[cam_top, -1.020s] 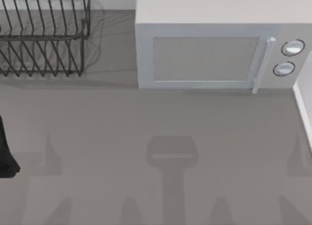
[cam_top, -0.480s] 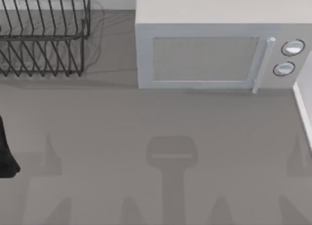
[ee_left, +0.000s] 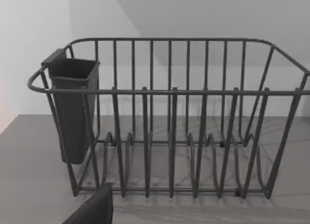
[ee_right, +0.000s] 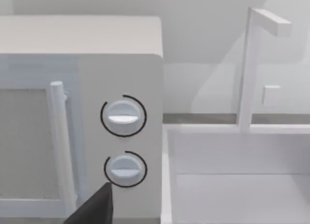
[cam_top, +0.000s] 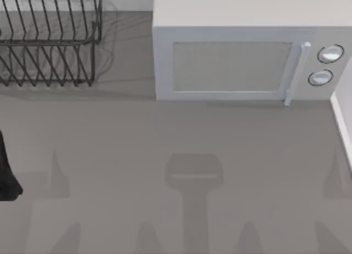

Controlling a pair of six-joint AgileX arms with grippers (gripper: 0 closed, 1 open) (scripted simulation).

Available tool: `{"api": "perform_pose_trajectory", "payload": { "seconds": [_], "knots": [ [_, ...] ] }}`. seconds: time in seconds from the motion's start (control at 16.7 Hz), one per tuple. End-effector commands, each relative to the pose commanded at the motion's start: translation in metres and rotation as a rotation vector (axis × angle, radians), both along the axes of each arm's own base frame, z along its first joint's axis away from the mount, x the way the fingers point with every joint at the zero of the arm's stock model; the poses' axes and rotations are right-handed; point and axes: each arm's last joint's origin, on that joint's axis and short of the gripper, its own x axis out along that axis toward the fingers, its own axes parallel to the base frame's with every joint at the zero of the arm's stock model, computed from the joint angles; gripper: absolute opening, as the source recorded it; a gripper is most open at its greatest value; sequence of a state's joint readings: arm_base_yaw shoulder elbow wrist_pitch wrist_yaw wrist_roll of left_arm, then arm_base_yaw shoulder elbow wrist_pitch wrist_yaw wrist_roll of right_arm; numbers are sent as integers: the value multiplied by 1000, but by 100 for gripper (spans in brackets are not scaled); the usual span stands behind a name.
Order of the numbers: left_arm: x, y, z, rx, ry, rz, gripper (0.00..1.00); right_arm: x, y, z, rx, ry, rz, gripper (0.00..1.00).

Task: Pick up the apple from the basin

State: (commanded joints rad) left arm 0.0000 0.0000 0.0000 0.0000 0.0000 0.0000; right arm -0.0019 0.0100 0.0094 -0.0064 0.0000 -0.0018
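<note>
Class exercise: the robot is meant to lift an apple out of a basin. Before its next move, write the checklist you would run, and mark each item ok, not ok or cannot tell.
1. Apple located: cannot tell.
2. White basin found right of the white microwave with two round knobs: ok; its interior is partly seen.
3. White faucet above the basin, possible obstacle: ok, noted.
4. Left arm at the table's left edge, facing the dark wire dish rack: ok.
5. Gripper fingers ready: cannot tell.
</note>
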Motion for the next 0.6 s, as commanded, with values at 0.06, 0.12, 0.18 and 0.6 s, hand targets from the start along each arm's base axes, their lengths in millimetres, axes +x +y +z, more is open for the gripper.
{"api": "perform_pose_trajectory", "payload": {
  "seconds": [0.06, 0.12, 0.18, 0.6],
  "knots": [
    [0, 0, 0, 0, 0, 0, 100, 0, 0, 4, -4, 14, -4, 100],
    [0, 0, 0, 0, 0, 0, 100, 1, -1, 9, -9, 37, -10, 100],
    [0, 0, 0, 0, 0, 0, 100, 2, -2, 16, -16, 67, -17, 100],
    [0, 0, 0, 0, 0, 0, 100, 48, -15, 80, -72, 487, -77, 100]
  ]
}}
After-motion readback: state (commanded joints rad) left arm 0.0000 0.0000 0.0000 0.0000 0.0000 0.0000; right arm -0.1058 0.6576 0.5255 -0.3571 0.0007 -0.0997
